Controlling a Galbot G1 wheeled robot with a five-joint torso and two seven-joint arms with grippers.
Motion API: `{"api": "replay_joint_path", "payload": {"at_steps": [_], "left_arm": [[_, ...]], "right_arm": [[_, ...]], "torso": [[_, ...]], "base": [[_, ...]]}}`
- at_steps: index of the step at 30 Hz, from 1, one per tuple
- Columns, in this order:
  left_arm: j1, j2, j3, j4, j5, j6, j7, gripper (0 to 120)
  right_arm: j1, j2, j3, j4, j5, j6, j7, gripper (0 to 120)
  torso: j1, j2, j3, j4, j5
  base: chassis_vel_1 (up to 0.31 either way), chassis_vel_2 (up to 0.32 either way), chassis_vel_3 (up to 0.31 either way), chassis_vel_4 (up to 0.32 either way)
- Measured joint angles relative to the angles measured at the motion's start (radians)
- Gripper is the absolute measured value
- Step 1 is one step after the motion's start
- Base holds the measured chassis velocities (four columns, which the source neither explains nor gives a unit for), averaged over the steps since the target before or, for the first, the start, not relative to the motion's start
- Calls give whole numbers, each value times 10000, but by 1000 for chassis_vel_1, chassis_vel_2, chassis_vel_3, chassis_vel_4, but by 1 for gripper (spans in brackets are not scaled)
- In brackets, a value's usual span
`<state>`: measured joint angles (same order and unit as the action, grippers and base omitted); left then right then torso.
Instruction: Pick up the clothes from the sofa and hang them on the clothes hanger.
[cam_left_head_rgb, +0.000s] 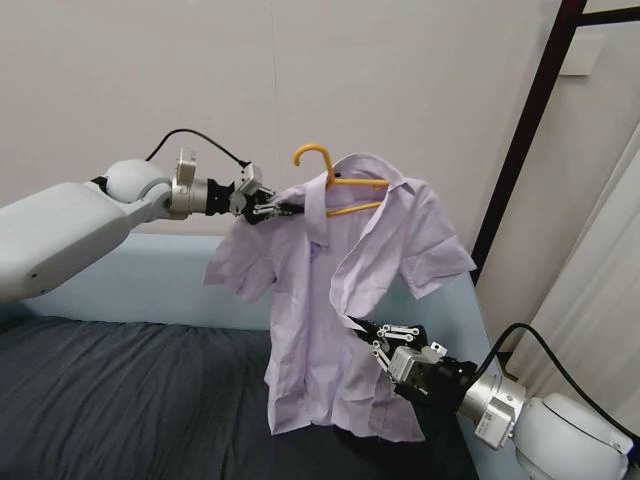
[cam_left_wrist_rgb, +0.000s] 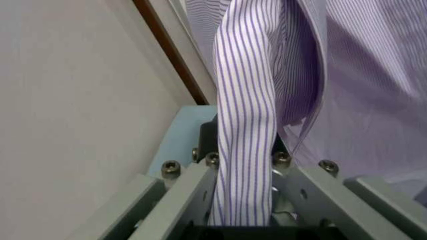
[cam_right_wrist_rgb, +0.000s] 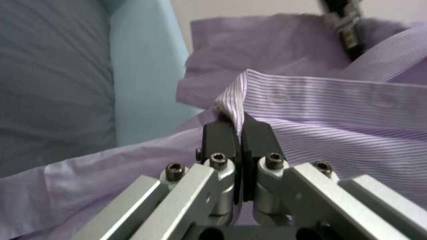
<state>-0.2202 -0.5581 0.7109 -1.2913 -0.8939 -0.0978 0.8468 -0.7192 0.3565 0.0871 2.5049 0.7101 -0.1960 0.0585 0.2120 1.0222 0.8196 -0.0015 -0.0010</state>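
A lilac striped shirt (cam_left_head_rgb: 340, 310) hangs in the air on a yellow hanger (cam_left_head_rgb: 335, 183) above the sofa. My left gripper (cam_left_head_rgb: 268, 208) is shut on the shirt's shoulder near the collar, holding it up from the left. In the left wrist view a fold of the striped shirt (cam_left_wrist_rgb: 247, 150) runs between the fingers. My right gripper (cam_left_head_rgb: 372, 335) is lower on the right, shut on the shirt's front edge. The right wrist view shows the black pads (cam_right_wrist_rgb: 220, 145) pinching the front edge of the shirt (cam_right_wrist_rgb: 320, 115).
The sofa has a dark grey seat (cam_left_head_rgb: 120, 400) and a light blue backrest (cam_left_head_rgb: 140, 285). A dark brown upright post (cam_left_head_rgb: 520, 150) stands at the right, with a pale curtain (cam_left_head_rgb: 600, 290) beside it. A plain wall lies behind.
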Motion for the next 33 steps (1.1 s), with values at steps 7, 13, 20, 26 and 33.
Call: {"api": "replay_joint_path", "payload": {"at_steps": [7,13,20,26,33], "left_arm": [[-1574,-641,1310,514,-627,-16,206,1],[-2375,-1061,1972,638,-1177,-8,455,1],[-3340,-1656,2538,635,-1854,116,745,1],[-4112,-1915,3089,453,-2333,307,749,1],[-4414,-2073,3418,334,-2357,432,361,1]], "right_arm": [[-1614,730,-622,-685,-2675,512,-520,19],[-1783,952,-1047,-1443,-4144,1025,-739,41],[-1573,1088,-1254,-2355,-6542,2108,-1101,68],[-1723,1219,-1333,-2971,-7798,2393,-1332,90],[-2805,1823,-916,-2951,-6368,1069,-893,100]], "torso": [[-1,0,0,1,6],[0,0,1,1,3],[0,0,1,1,3],[0,0,0,1,5],[0,0,1,3,5]], "base": [[0,0,0,0],[0,0,0,0],[0,0,0,0],[0,0,0,0],[0,0,0,0]]}}
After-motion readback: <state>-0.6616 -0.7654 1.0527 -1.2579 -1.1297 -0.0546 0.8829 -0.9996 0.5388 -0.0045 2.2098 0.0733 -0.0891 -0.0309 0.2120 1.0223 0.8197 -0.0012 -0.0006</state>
